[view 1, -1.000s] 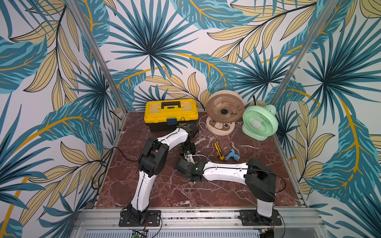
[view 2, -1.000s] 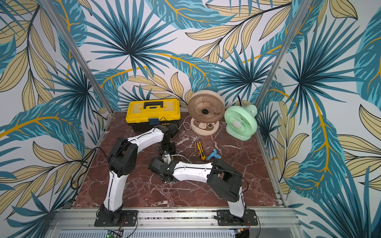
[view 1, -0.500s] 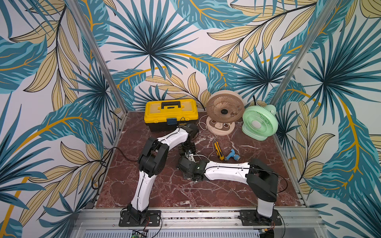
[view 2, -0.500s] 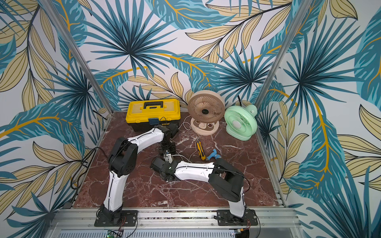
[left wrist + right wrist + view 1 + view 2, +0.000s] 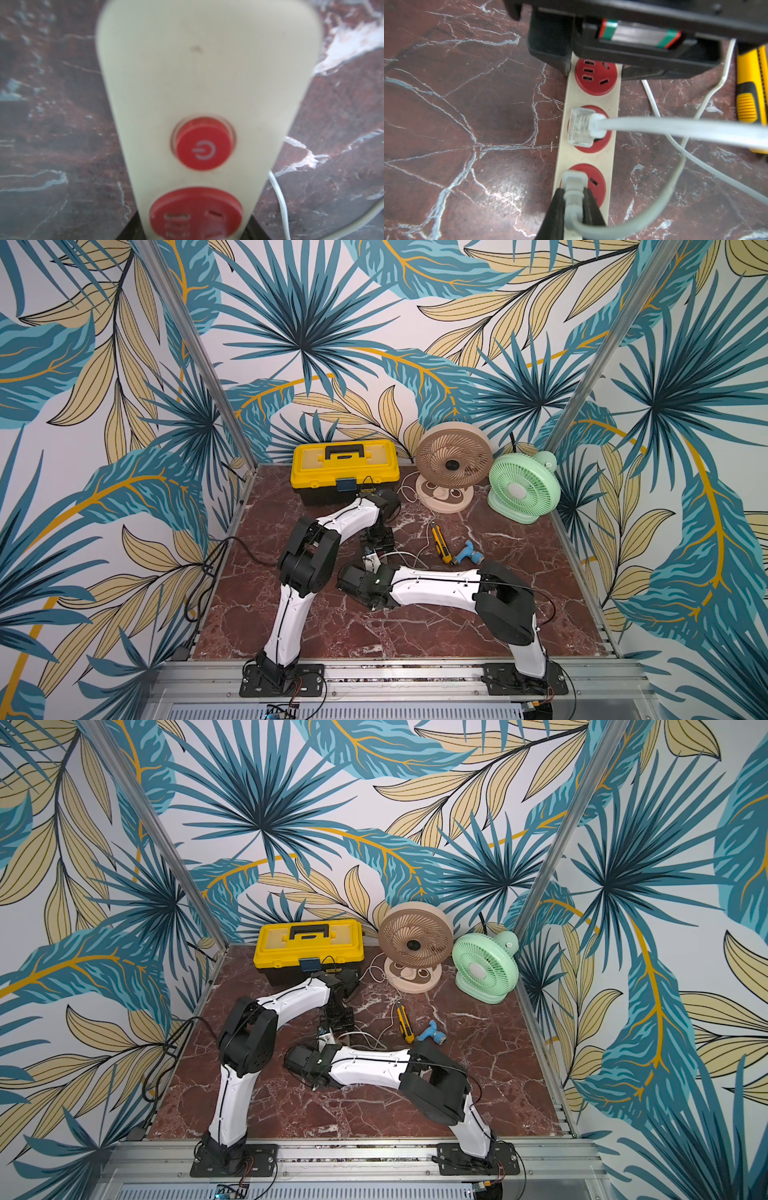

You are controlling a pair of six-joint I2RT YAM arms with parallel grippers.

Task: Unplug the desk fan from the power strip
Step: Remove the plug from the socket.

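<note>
The beige desk fan (image 5: 454,464) (image 5: 415,944) stands at the back, and its white cord (image 5: 428,526) trails forward over the marble. The cream power strip (image 5: 586,158) (image 5: 207,72) lies mid-table, mostly hidden under both arms in both top views. My left gripper (image 5: 196,230) (image 5: 378,537) is shut across the strip's end, by the red button (image 5: 204,145). My right gripper (image 5: 574,199) (image 5: 365,572) is shut on a grey plug (image 5: 574,182) that sits in a red socket. This plug's cord curves off beside the knife.
A clear plug (image 5: 581,126) with a thick pale cable fills the socket between the two grippers. A yellow utility knife (image 5: 439,539) and blue toy drill (image 5: 469,552) lie right of the strip. A yellow toolbox (image 5: 345,468) and mint-green fan (image 5: 523,487) stand at the back.
</note>
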